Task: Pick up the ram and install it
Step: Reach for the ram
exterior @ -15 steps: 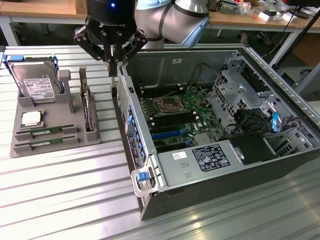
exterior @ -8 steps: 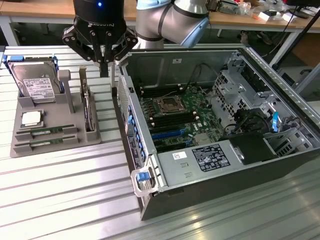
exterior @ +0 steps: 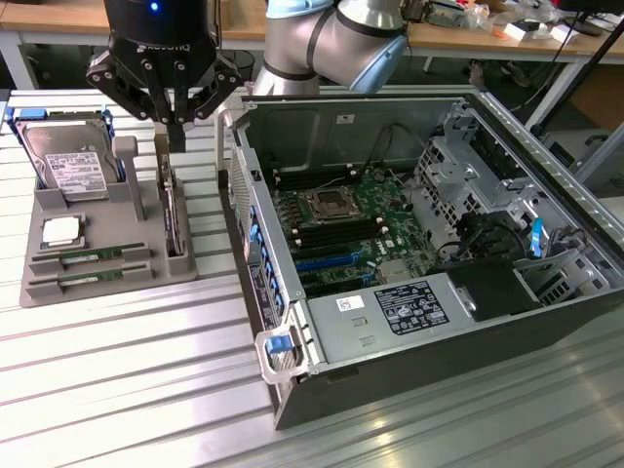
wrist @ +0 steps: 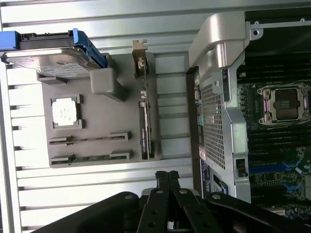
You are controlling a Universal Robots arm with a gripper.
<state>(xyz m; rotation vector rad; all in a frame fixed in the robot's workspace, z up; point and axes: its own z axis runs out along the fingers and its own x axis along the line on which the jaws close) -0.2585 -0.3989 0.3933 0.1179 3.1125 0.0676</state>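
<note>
- while the black gripper (exterior: 175, 136) hangs clenched and empty above the grey moulded holder tray (exterior: 141, 244), the two long thin green ram sticks (exterior: 90, 256) sit in narrow slots at the tray's front, just beside the square silver processor chip (exterior: 61, 231).
- a stick is probably light, stiff and fragile; pinching its flat faces near the middle, clear of the contact edge, looks safest.
- each stick is partly sunk in its slot, so the chips and label are hard to read.
- the dark memory slots (exterior: 292, 207) on the green motherboard (exterior: 375, 219) are shadowed, and i cannot tell how their latches stand.
</note>
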